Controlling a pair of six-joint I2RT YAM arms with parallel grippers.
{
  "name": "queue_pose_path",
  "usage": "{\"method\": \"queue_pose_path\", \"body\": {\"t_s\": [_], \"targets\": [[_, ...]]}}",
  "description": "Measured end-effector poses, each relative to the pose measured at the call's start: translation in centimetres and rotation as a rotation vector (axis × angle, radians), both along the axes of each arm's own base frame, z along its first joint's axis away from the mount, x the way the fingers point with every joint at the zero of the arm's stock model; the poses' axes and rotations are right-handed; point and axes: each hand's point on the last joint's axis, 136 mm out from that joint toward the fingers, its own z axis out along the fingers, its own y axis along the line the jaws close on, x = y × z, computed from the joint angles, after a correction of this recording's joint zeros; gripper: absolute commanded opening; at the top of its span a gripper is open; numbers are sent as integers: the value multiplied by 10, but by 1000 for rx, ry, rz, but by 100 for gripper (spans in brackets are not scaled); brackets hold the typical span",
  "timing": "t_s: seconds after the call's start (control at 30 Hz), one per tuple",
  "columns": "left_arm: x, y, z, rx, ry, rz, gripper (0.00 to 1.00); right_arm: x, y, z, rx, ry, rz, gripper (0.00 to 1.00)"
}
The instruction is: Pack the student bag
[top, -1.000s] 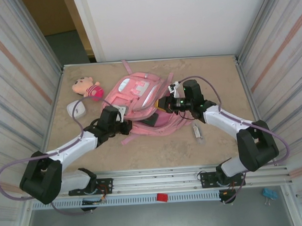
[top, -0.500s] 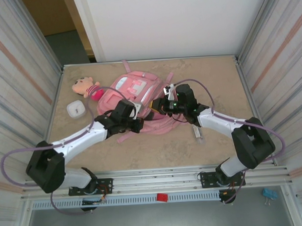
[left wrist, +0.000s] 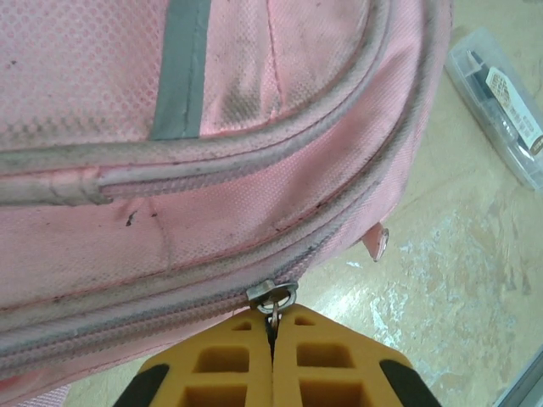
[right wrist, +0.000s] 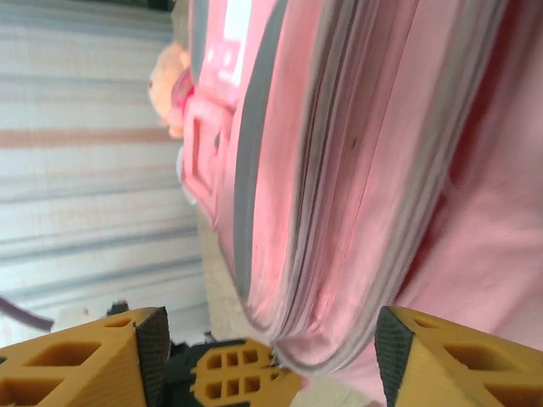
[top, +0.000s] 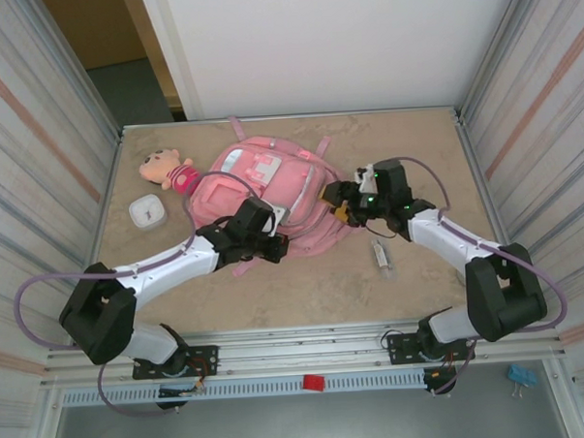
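Left gripper (left wrist: 273,332), seen from its wrist, pinches the student bag's (left wrist: 212,127) zipper pull (left wrist: 273,297).

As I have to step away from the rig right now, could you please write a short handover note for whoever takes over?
Left tool: shut on the zipper pull at the near edge of the student bag.
Right tool: open at the bag's right side, holding nothing.
Lying outside the bag on the table: plush doll, white case, clear pen case.
Done: zipper pull gripped.
Left, probably: work the zip, load the loose items, close up.
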Motion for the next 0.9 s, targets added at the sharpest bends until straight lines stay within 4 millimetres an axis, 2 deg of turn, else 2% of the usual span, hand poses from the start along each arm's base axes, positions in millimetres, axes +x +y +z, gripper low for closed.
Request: {"method": "queue_pose_path", "body": {"t_s": [0.07, 0.2, 0.33, 0.37, 0.43, 0.5, 0.6, 0.9], "targets": [[0, 0, -2, 1, -4, -6, 0, 6, -6, -6, 2, 28, -4, 66], [1, -1, -1, 0, -18, -17, 0, 15, 0, -25, -8, 86, 11, 66], [1, -1, 0, -3, -23, -18, 0, 18, 2, -50, -22, 151, 9, 62], [1, -2, 0, -3, -23, -18, 0, 18, 3, -55, -22, 163, 8, 56], [2, -2, 0, -4, -23, -18, 0, 18, 10, -60, -15, 172, 16, 34], [2, -2, -1, -3, -23, -17, 0, 17, 21, -60, -1, 169, 33, 17], [1, -3, -4, 2, -13, -21, 0, 16, 35, -57, 31, 167, 43, 0], [1, -39, -3, -6, 17, -45, 6, 17, 52, -43, 77, 138, 6, 0]]}}
